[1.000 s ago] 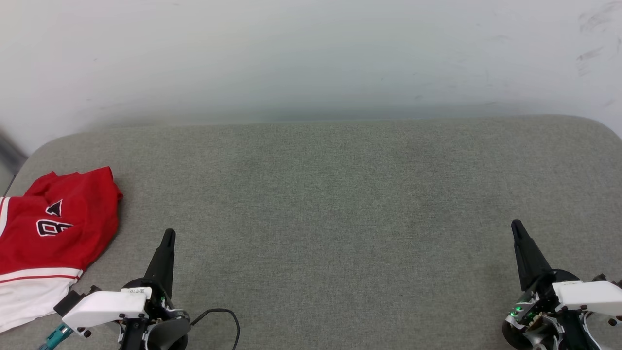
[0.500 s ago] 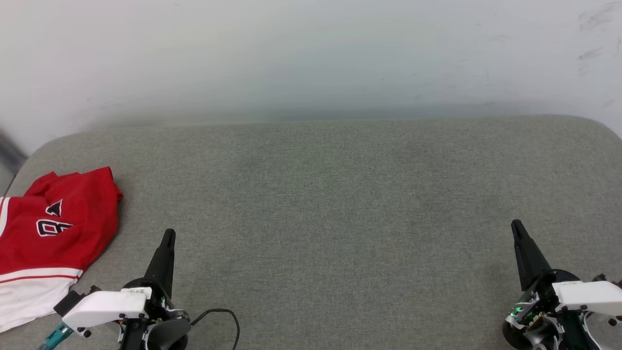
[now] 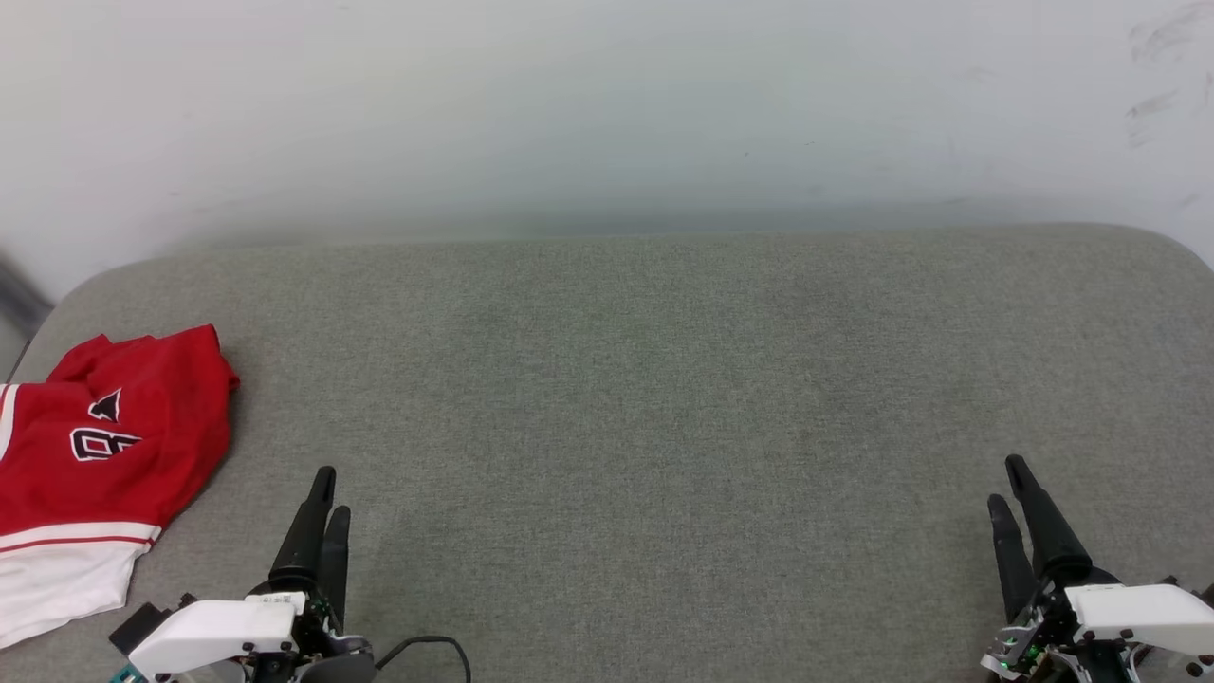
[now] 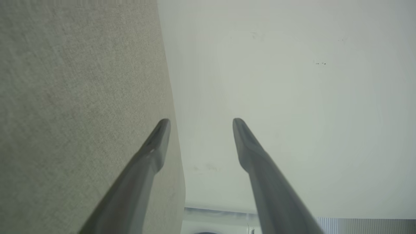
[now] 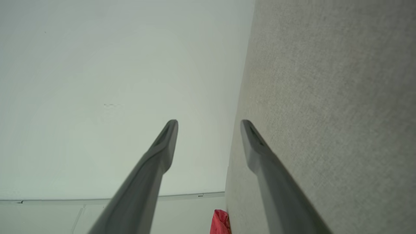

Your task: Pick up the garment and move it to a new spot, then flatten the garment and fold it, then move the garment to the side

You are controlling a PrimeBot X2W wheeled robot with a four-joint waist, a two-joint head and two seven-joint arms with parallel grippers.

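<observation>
While both arms sit low at the near edge of the grey fabric-covered desk [image 3: 664, 379], the red jersey garment [image 3: 114, 446], with a white red-striped sleeve and black white-outlined lettering, lies crumpled on the desk's left end, where the head view's border cuts it off. The left tool [image 3: 332, 491], two long dark fingers on a white wrist, is over the desk's near-left part, near the garment but apart from it. Its fingers [image 4: 152, 156] stand spread wide and hold nothing. The right tool [image 3: 1005, 481] is over the desk's near-right corner, well apart from the garment, its fingers [image 5: 260, 152] likewise parted wide and empty. A thin black cable [image 3: 441, 643] loops at the desk's near edge beside the left tool. A pale wall [image 3: 569, 114] rises behind the desk's far edge.
</observation>
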